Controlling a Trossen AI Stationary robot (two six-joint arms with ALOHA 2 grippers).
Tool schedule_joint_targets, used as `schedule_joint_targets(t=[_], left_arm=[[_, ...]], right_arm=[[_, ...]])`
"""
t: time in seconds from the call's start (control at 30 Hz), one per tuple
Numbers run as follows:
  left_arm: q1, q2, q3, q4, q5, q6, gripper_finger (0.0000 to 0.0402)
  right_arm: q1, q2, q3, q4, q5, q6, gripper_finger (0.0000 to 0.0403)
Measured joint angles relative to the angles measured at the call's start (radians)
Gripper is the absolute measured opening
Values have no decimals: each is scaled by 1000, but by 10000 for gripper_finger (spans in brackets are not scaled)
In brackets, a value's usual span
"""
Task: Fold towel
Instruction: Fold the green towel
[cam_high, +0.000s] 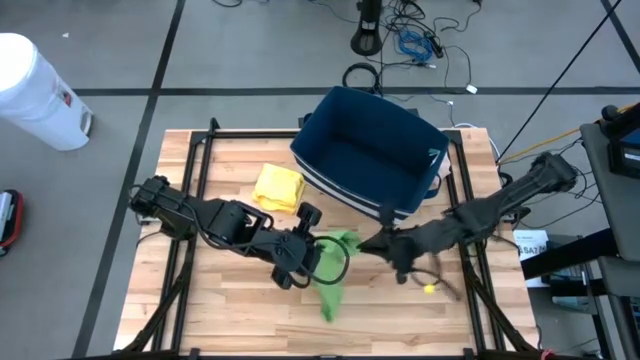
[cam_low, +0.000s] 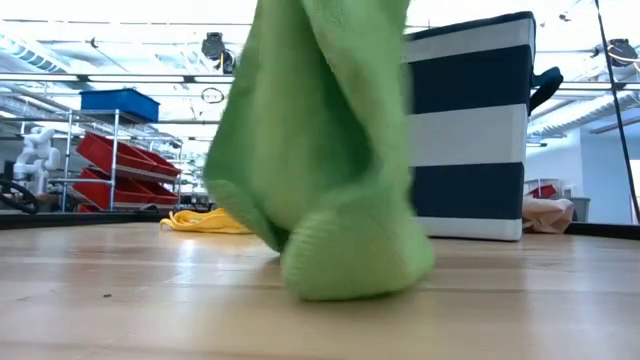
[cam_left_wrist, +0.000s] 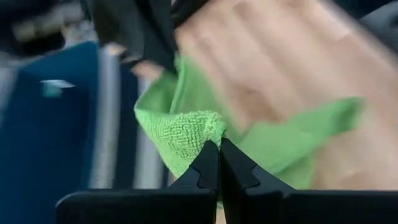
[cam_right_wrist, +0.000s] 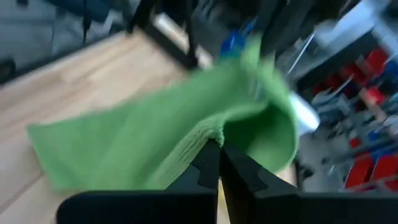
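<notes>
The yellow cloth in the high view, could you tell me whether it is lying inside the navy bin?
No, the yellow cloth lies on the wooden table, just outside the navy bin.

Left arm reaches in from the table's left edge toward the middle, left gripper (cam_high: 322, 252) closed, fingertips (cam_left_wrist: 208, 163) pressed together pinching green cloth. Right arm stretches in from the right side, raised and slanted toward centre, right gripper (cam_high: 366, 243) also clamped, fingers (cam_right_wrist: 210, 160) nipping cloth. The two grippers sit near each other.
</notes>
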Motion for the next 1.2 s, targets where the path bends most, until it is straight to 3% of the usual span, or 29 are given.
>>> schedule_joint_targets(t=[0.2, 0.37, 0.53, 0.77, 0.93, 1.03, 1.2], left_arm=[[12, -2, 14, 22, -274, 155, 0], [66, -6, 14, 0, -378, 216, 0], [103, -6, 14, 36, -365, 198, 0], [59, -6, 14, 117, -257, 199, 0], [39, -6, 14, 159, -252, 229, 0], [19, -6, 14, 157, -251, 229, 0], [-7, -6, 14, 158, -248, 226, 0]], right_arm=[[6, -176, 0, 69, 8, -121, 0], [-43, -288, 0, 73, 2, -170, 1], [-79, -325, 2, 52, -14, -134, 1], [-76, -317, 2, -128, -167, 63, 1], [-76, -287, 2, -251, -135, 187, 4], [-77, -267, 2, -305, -80, 228, 22], [-76, -235, 2, -327, -79, 293, 87]])
